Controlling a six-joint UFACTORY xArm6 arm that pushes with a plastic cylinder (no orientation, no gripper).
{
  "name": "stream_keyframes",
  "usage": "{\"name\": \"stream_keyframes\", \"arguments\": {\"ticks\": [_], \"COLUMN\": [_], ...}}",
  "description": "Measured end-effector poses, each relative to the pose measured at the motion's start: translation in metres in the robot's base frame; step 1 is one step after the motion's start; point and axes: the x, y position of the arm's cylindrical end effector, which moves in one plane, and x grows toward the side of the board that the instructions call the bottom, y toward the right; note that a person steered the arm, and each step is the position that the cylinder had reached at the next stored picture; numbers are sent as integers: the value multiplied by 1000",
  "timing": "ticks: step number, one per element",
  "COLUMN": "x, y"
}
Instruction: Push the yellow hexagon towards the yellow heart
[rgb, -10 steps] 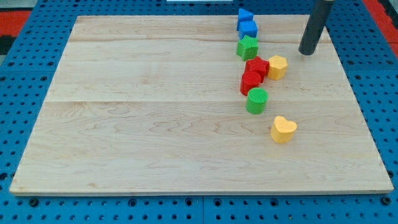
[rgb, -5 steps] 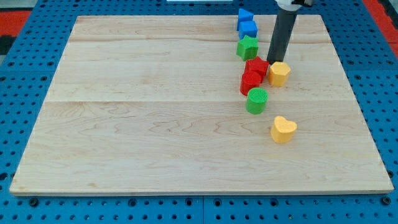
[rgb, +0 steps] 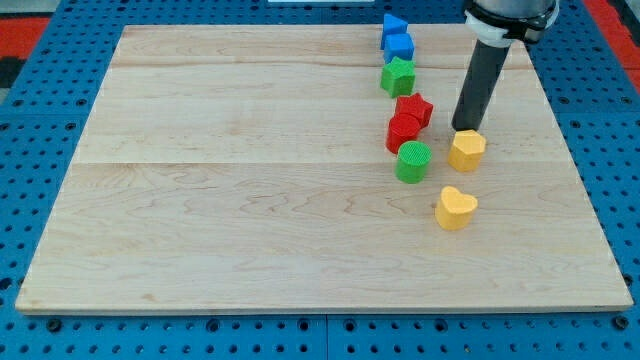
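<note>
Toward the worktop's right edge, our tip (rgb: 465, 128), a plain rod without jaws, touches the yellow hexagon's (rgb: 467, 150) top side. We judge the push still under way: the yellow heart (rgb: 456, 207) sits just below, apart.

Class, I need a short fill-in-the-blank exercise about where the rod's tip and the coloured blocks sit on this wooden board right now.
1. My tip stands just above the yellow ____ in the view.
2. The yellow heart lies toward the view's ____ from the yellow hexagon.
3. The block to the view's left of the yellow hexagon is the ____ cylinder.

Missing words: hexagon; bottom; green
</note>
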Motion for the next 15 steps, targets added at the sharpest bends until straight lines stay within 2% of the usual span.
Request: {"name": "stream_keyframes", "arguments": {"ticks": [3,4,5,7,9,11,13,15], "x": [36,-2,-4,29,36,33,51,88], "y": [41,39,6,-4,10,-21,15,26]}}
